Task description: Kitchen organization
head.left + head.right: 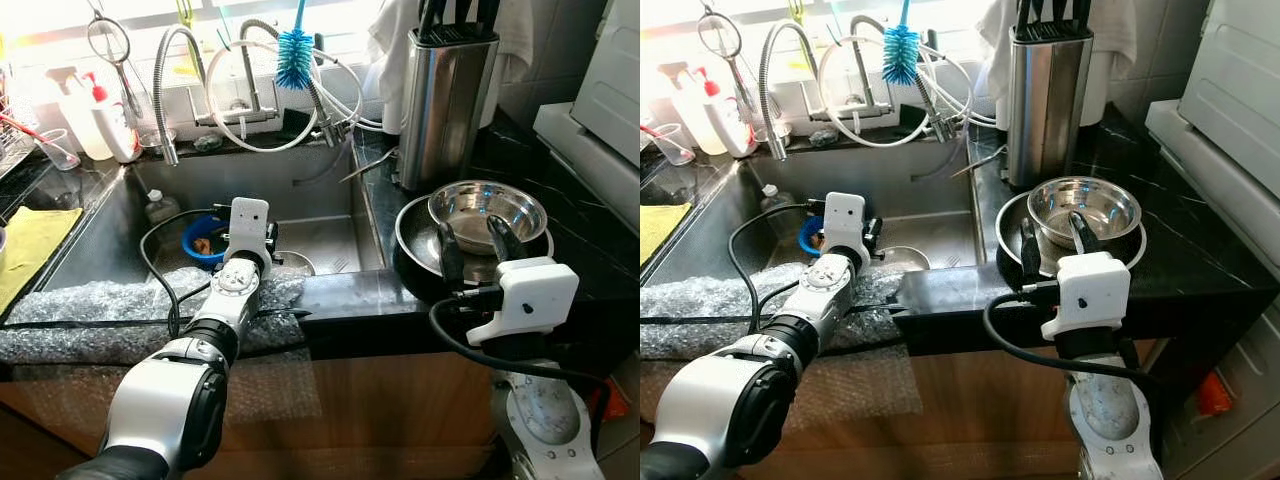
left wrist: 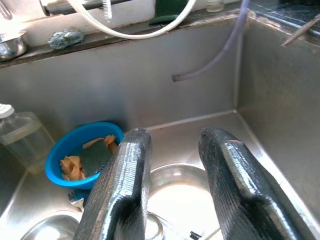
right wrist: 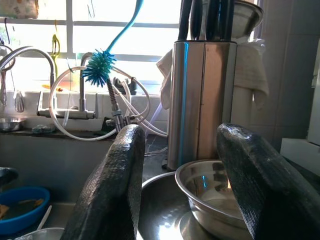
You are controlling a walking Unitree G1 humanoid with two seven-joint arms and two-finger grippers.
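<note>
- The right claw (image 1: 477,243) stands with fingers wide apart and nothing between them, at the bench's (image 1: 580,225) front edge, just before a steel bowl (image 1: 487,212).
- That one bowl sits inside one dark pan (image 1: 412,243); a steel knife block (image 1: 445,95) stands close behind, leaving little open bench there.
- The left claw (image 2: 172,190), fingers parted and empty, hangs over the sink (image 1: 310,185) past its bubble-wrapped front rim (image 1: 90,305).
- Below it lie one blue bowl (image 2: 75,150) with scraps and a steel dish (image 2: 175,192); one clear bottle (image 2: 17,137) stands in the sink's corner.
</note>
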